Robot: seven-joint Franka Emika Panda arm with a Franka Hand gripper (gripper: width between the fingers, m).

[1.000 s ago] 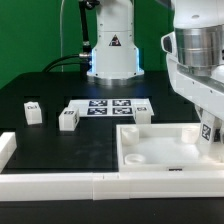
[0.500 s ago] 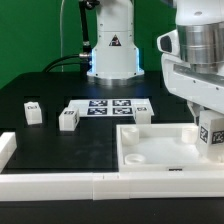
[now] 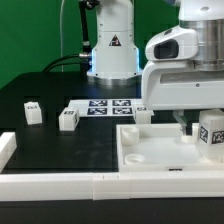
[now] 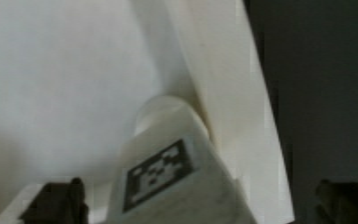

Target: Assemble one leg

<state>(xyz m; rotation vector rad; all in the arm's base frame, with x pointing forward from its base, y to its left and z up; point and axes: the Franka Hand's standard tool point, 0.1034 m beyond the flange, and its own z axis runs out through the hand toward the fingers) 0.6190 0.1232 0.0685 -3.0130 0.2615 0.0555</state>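
Gripper (image 4: 202,200) spread wide and holding nothing: my two dark fingertips (image 4: 60,197) show at the edge of the wrist view, well apart. The leg (image 4: 158,168) lies in the gap between them and neither tip touches it. That leg, a stubby white block with its black-and-white tag facing my camera, sits tight against a raised white wall of the panel (image 4: 69,80).

From the exterior view, the same leg (image 3: 212,133) stands at the exterior view's right, at the right-hand edge of the big white tray-like panel (image 3: 150,152). Whether it is on the rim or just inside it I cannot tell. Its tag is turned toward the camera. My arm (image 3: 185,70) fills the upper right of that picture just above the leg and one of my fingers shows beside it.

Elsewhere on the black table (image 3: 50,145), one loose leg (image 3: 33,112) and a second loose leg (image 3: 68,119) stand apart at the exterior view's left. Both are near the marker board (image 3: 108,106), which lies flat beyond them. A white rail (image 3: 60,186) runs along the table's front edge.
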